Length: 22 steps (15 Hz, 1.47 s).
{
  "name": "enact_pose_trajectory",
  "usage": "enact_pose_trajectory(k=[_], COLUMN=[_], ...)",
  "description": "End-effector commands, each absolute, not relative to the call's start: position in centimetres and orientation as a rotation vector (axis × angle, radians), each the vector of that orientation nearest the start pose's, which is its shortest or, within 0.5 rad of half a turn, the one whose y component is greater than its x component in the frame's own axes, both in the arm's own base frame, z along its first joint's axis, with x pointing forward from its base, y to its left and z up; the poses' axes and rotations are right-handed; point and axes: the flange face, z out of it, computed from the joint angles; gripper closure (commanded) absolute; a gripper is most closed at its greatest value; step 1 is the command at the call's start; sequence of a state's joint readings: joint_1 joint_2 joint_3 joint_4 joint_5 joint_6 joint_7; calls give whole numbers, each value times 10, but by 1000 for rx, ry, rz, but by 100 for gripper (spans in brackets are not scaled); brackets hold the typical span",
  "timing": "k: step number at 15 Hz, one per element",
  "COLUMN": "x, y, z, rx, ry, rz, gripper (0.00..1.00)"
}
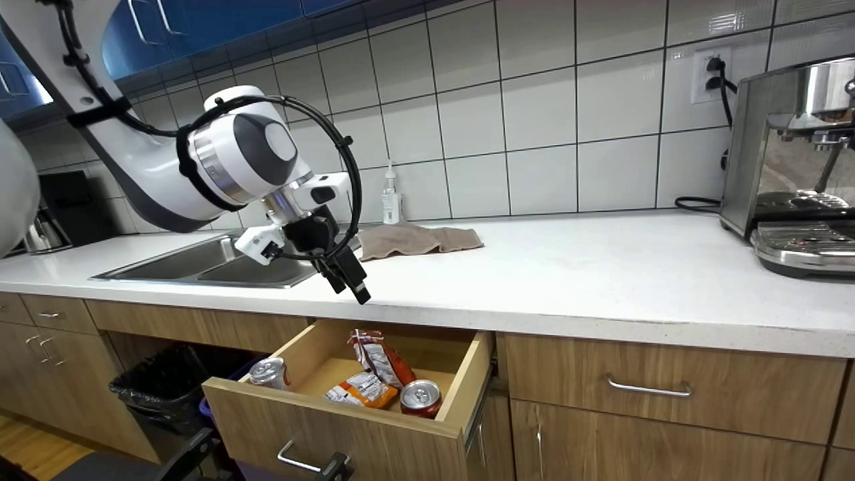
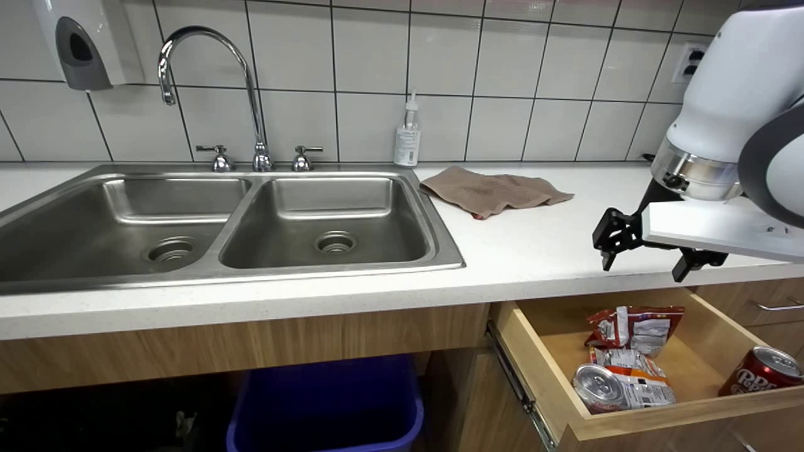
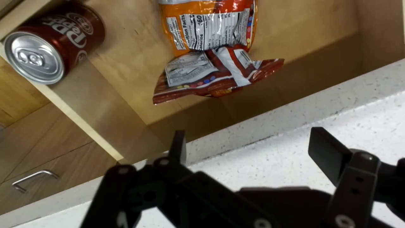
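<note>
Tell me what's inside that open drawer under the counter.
The drawer holds a Dr Pepper can, a second can, a red bag and an orange bag. Anything beneath the bags or cans is covered and cannot be seen.

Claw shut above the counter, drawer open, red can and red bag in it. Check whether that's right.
Wrong on the claw: it is open, its fingers apart, as the wrist view shows. It is above the counter, and the drawer is open, with the red can and red bag in it.
</note>
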State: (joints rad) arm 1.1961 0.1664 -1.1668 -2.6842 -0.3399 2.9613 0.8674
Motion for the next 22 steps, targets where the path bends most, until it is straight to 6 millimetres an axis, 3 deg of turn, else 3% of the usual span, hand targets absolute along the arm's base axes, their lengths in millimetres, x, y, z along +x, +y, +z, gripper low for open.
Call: enact_pose_trajectory(k=[1,8,9,16,22], x=[414,383,390,381,383], y=[26,50,58,91,87], z=[227,209,213,213,213], rx=[-3145,-3163,-3165,-3140,-3135], ry=[770,761,764,765,773], rz=[-384,-327,-321,-319,-328], gripper=[0,0,0,0,0])
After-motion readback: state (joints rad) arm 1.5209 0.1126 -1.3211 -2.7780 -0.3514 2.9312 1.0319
